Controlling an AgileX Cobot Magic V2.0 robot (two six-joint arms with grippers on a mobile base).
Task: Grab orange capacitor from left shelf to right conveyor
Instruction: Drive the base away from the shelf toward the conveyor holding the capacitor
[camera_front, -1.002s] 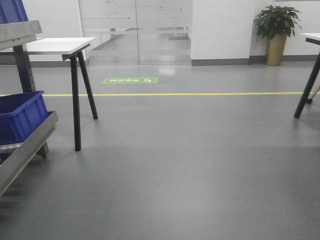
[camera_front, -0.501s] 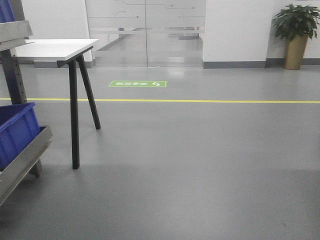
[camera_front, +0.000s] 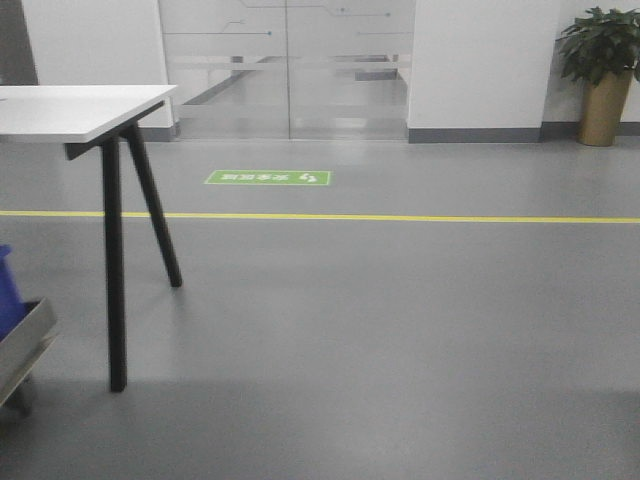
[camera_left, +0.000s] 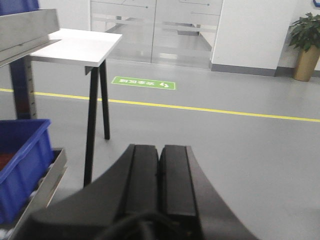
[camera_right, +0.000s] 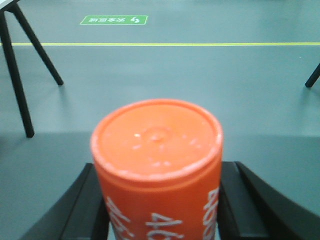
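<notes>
The orange capacitor (camera_right: 157, 165), an orange cylinder with white numerals down its side, fills the lower middle of the right wrist view. My right gripper (camera_right: 159, 200) is shut on it, one black finger pressed against each side. My left gripper (camera_left: 160, 152) is shut with nothing between its touching black fingers. The left shelf (camera_left: 27, 35) shows as steel rails at the left edge of the left wrist view, with a blue bin (camera_left: 22, 165) on its lower rail. In the front view only a corner of that shelf's rail (camera_front: 22, 345) remains. The right conveyor is out of view.
A white table (camera_front: 75, 108) with black legs stands left of centre on the grey floor. A yellow line (camera_front: 400, 218) and a green floor sign (camera_front: 268, 178) lie ahead. A potted plant (camera_front: 605, 70) stands at the far right wall. Glass doors (camera_front: 290, 65) are behind.
The front view has moved forward: the shelf and blue bin slid almost off the left edge, and the white table looms closer.
</notes>
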